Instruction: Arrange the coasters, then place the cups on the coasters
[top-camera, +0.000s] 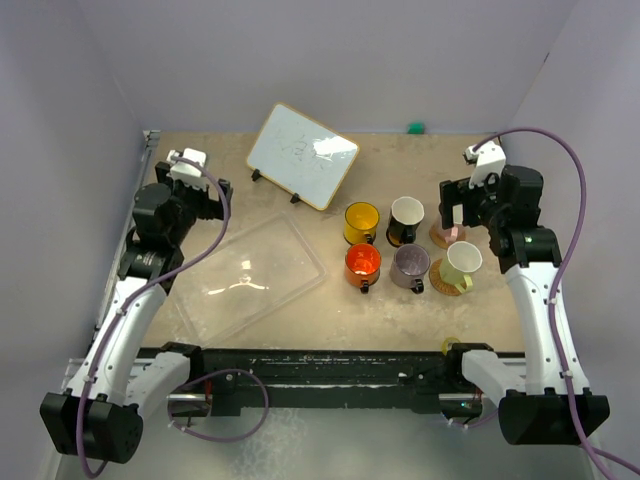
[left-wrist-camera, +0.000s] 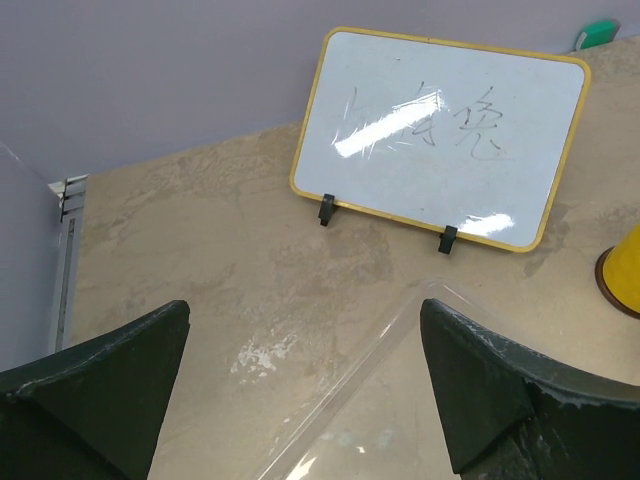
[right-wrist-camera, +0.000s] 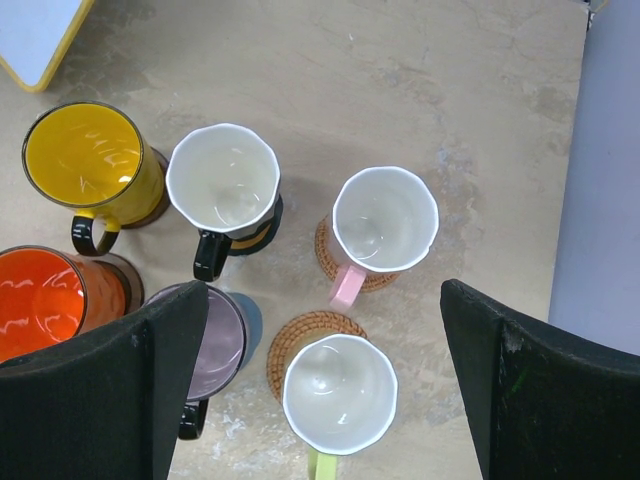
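Note:
All six cups stand on coasters in two rows right of centre. In the right wrist view the yellow cup, black cup with white inside and white-pink cup form the far row. The orange-red cup, mauve cup and yellow-green cup form the near row. Tan woven coasters show under the last two on the right, and a blue-grey coaster under the mauve cup. My right gripper hangs open above them, holding nothing. My left gripper is open to the left of the tray's far corner.
A clear plastic tray lies left of the cups. A yellow-framed whiteboard stands on clips behind it. A small green object sits at the back wall. Grey walls close in the table on three sides.

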